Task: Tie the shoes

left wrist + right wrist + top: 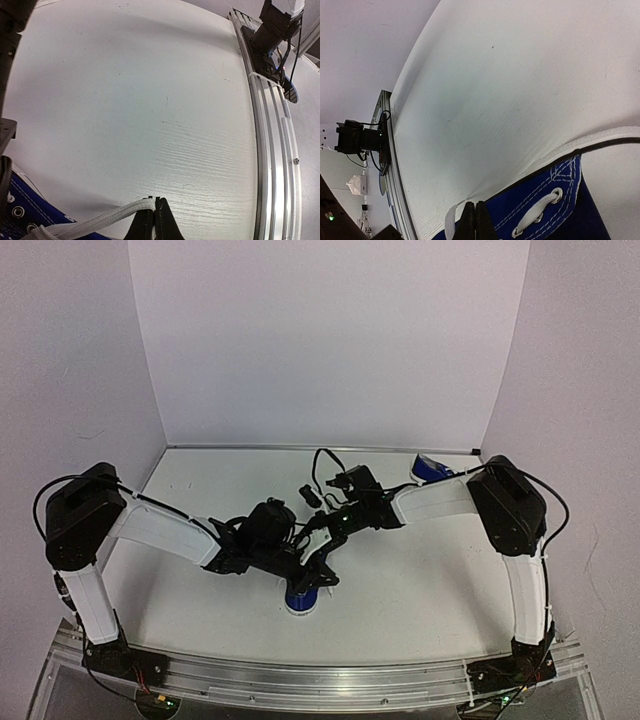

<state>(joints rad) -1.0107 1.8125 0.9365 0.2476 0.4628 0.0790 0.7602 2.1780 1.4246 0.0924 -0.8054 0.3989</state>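
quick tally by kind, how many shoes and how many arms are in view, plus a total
blue shoes: 2
robot arms: 2
total: 4

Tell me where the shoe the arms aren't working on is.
In the top view the idle shoe sits at the table's far right, near the back wall, just behind the right arm, apart from the other shoe.
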